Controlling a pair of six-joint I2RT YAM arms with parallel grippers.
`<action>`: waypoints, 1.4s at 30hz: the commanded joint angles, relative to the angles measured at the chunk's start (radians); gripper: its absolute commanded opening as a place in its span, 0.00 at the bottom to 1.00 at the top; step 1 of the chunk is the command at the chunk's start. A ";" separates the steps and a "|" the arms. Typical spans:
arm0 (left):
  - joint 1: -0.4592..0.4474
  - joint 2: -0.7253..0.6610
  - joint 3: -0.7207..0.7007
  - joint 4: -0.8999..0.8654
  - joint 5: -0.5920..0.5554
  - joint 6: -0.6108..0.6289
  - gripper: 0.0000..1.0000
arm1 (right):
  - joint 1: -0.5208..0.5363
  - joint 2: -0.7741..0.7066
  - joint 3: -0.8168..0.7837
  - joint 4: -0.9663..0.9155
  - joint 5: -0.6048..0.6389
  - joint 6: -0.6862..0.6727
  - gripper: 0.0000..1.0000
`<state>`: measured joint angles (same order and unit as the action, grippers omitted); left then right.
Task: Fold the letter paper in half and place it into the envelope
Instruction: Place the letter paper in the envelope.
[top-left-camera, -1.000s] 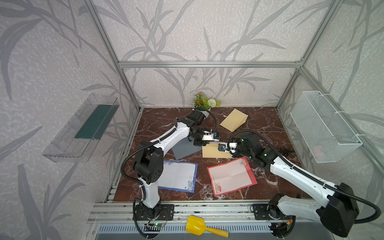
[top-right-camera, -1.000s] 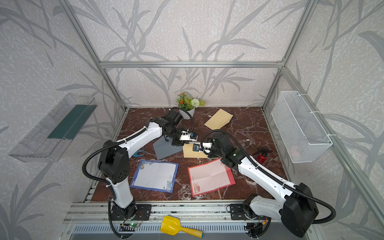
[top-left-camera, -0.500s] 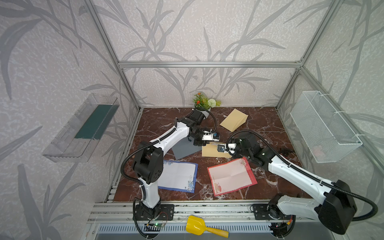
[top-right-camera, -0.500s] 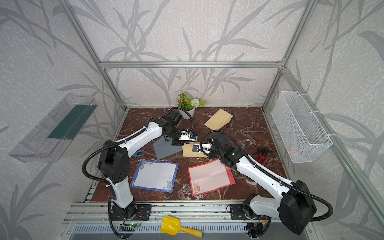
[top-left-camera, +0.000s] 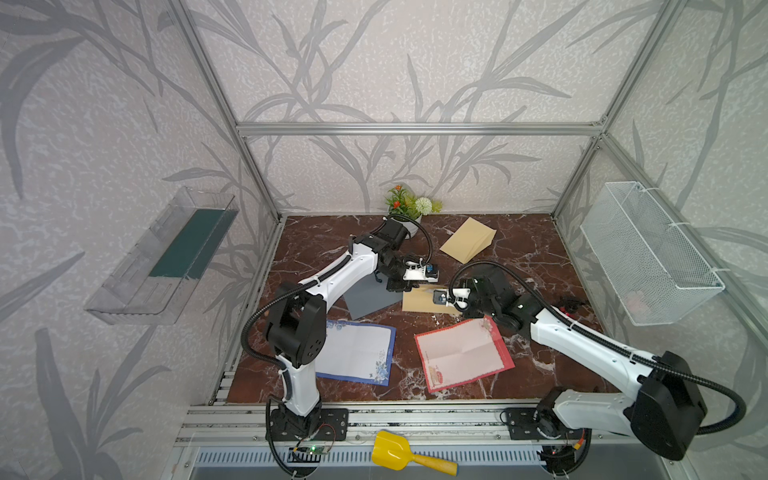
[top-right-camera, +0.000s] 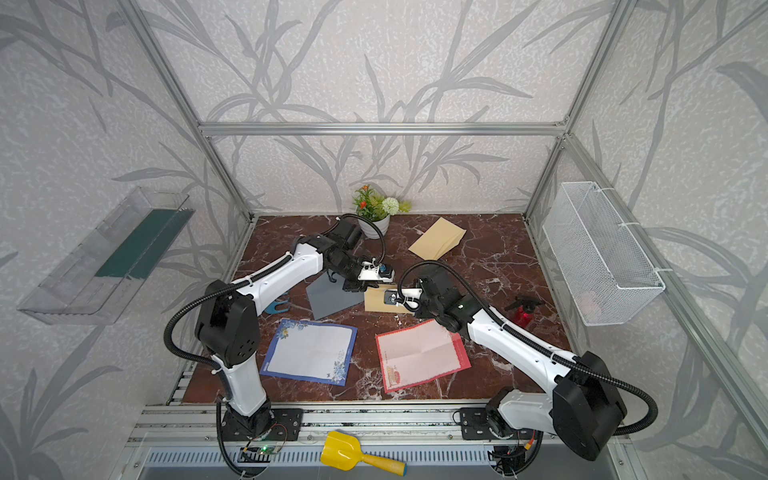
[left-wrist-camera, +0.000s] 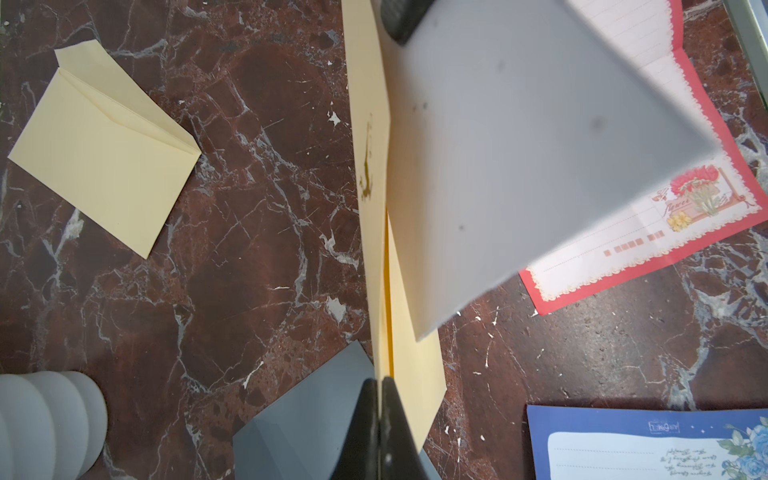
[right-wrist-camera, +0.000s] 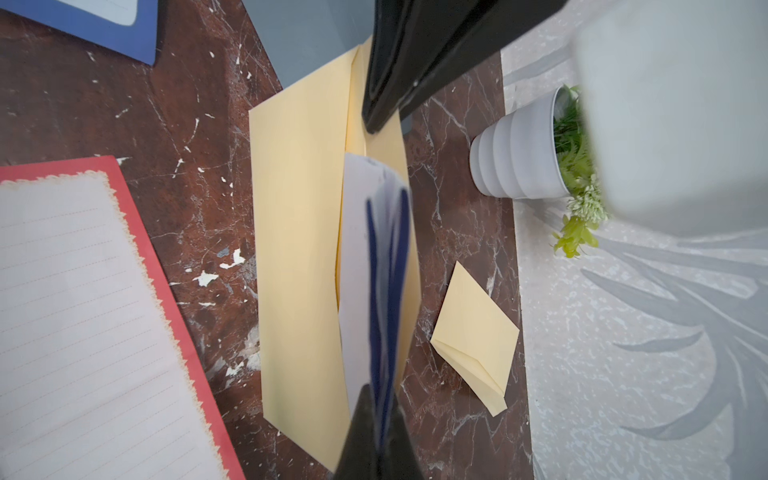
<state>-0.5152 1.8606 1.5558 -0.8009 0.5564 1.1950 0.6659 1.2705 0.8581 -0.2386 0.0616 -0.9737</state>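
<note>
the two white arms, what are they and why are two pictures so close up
They are robot arms bolted at the front of a marble table. The two wide pictures come from a camera pair overhead; each close-up from a camera on one wrist. The left hand is shut on the edge of a tan envelope; the right hand is shut on a folded blue-edged letter, its end at the envelope's mouth. Lying loose: a red-bordered sheet, a blue-bordered sheet, a grey sheet, a second envelope, a potted plant.
</note>
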 joint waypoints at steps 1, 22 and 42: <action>0.005 0.009 0.041 -0.027 0.036 0.009 0.00 | 0.012 0.022 0.041 -0.060 0.013 0.051 0.00; 0.008 0.039 0.091 -0.075 0.066 -0.015 0.00 | 0.037 0.119 0.124 -0.080 0.082 0.241 0.10; 0.013 0.046 0.100 -0.083 0.089 -0.020 0.00 | 0.036 0.127 0.140 -0.120 0.038 0.296 0.06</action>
<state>-0.5072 1.9018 1.6287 -0.8539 0.6064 1.1740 0.6960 1.3907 0.9634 -0.3290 0.1143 -0.6979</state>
